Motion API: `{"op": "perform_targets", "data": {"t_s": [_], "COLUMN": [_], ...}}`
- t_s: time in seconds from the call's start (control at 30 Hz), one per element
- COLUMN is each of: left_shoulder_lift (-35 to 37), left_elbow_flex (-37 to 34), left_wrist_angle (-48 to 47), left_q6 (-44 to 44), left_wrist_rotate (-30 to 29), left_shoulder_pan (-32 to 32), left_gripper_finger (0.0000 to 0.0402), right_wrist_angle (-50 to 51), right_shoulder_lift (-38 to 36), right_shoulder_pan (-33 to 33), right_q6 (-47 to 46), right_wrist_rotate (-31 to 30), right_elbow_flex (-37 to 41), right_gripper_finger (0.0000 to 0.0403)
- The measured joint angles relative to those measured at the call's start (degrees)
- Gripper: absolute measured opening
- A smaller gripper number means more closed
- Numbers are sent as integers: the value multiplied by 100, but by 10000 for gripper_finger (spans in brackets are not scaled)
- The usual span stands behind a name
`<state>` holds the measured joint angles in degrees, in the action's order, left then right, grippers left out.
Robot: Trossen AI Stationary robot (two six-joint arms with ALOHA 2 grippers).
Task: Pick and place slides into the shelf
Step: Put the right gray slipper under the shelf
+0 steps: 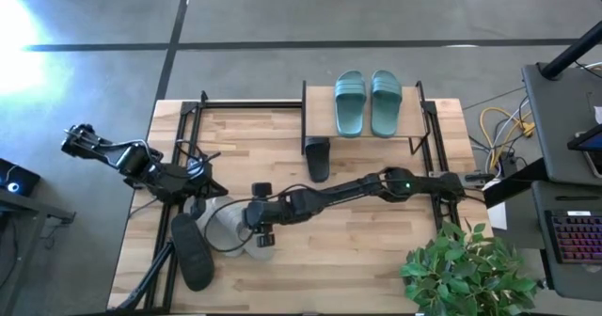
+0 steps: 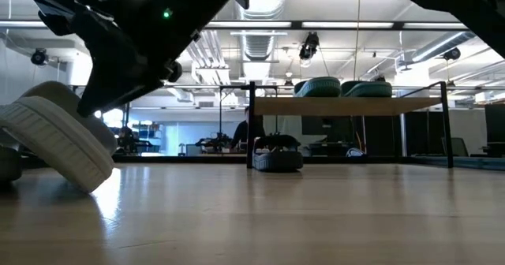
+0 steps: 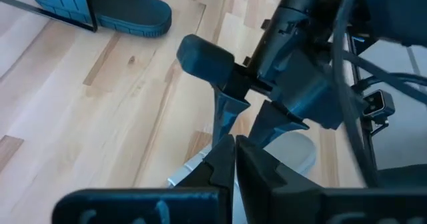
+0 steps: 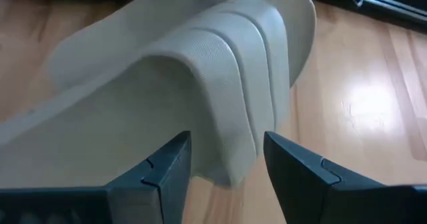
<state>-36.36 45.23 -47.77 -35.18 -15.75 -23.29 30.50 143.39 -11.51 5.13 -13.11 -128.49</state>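
Two teal-green slides (image 1: 367,102) lie on the shelf's wood top board (image 1: 320,109), and they also show in the low view (image 2: 339,87). One black slide (image 1: 318,158) lies on the table at the shelf's front left. The other black slide (image 1: 193,250) lies near the table's front left. My right gripper (image 1: 247,228) reaches left across the table and is part open at a light grey slide (image 1: 226,224). A second grey piece (image 1: 262,244) shows beside it. My left gripper (image 1: 209,192) is shut and empty, just behind the grey slide. My right gripper is at the grey slide's ribbed strap (image 4: 223,117), near where the strap comes down to the sole's side. One finger (image 4: 160,177) stands at each edge of the strap, which lies between them. The slide is tilted (image 2: 55,139), its lower end on the table.
A black metal frame (image 1: 179,133) runs along the table's left side by the left arm. A potted plant (image 1: 461,264) stands at the front right corner. Bare wood lies between the grey slide and the shelf.
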Motion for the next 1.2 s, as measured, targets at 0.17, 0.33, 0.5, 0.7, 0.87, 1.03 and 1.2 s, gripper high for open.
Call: {"op": "perform_targets", "data": {"t_s": [0.17,0.33,0.5,0.7,0.87,1.03,1.2], "left_shoulder_lift": [1,3,3,3,3,3,3], "left_elbow_flex": [-43,-48,-48,-48,-48,-48,-48], "left_wrist_angle": [7,11,11,16,31,35,60], "left_q6": [-35,-39,-47,-50,-50,-48,-6], "left_wrist_rotate": [1,0,0,-5,-24,-126,-173], "left_shoulder_pan": [0,0,0,0,0,0,2], "left_gripper_finger": [0,0,0,0,0,0,0], "right_wrist_angle": [-474,-1195,-1226,-1001,-605,-115,996], "right_shoulder_lift": [7,7,7,4,-48,-345,-781], "right_shoulder_pan": [-10,16,74,78,48,2,-127], "right_q6": [81,286,245,204,-20,824,1488], "right_wrist_rotate": [-43,-41,-194,-438,-1642,-2984,-4064], "right_elbow_flex": [115,295,494,652,576,353,229], "right_gripper_finger": [180,173,136,40,14,12,12]}}
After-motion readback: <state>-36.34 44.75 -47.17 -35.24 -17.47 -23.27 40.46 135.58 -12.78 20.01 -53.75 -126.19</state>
